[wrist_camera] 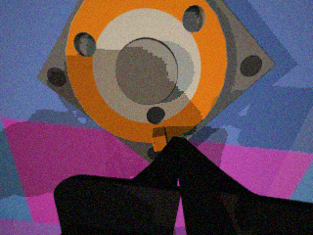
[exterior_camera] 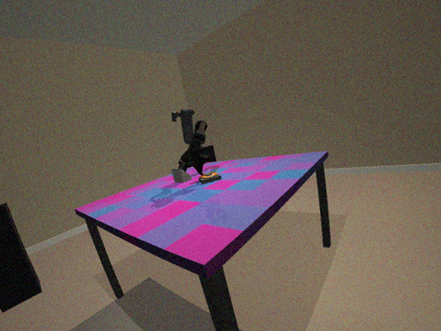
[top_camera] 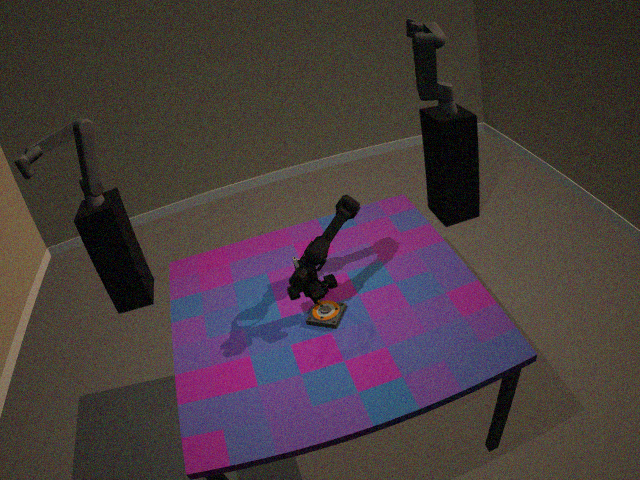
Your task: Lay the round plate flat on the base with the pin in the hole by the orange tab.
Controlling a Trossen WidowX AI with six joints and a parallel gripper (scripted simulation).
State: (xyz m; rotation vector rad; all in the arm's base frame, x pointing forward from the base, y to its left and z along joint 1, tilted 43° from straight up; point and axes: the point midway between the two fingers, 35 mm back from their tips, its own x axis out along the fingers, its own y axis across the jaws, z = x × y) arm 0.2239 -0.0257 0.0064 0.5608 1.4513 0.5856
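Observation:
The round plate (top_camera: pixel 338 310) (exterior_camera: pixel 209 175) (wrist_camera: pixel 215 59), orange with a pale inner ring, sits around the grey post (wrist_camera: pixel 139 73) on the square grey base (top_camera: pixel 316 323) (exterior_camera: pixel 211 179) (wrist_camera: pixel 245 49). The orange tab (wrist_camera: pixel 158 142) points toward the bottom of the wrist view. Beside it the plate has a dark hole (wrist_camera: pixel 156 115). The pin cannot be made out, and I cannot tell whether the plate lies fully flat. My gripper (top_camera: pixel 317 301) (exterior_camera: pixel 201 173) (wrist_camera: pixel 177 142) is shut and empty, its tips just right of the tab in the wrist view. Contact cannot be told.
The base stands on a patchwork table (top_camera: pixel 372 361) (exterior_camera: pixel 207 243). A grey block (exterior_camera: pixel 180 174) shows beside my arm in the exterior view. Two other arms stand on dark pedestals (top_camera: pixel 449 165) (top_camera: pixel 116 253) beyond the table.

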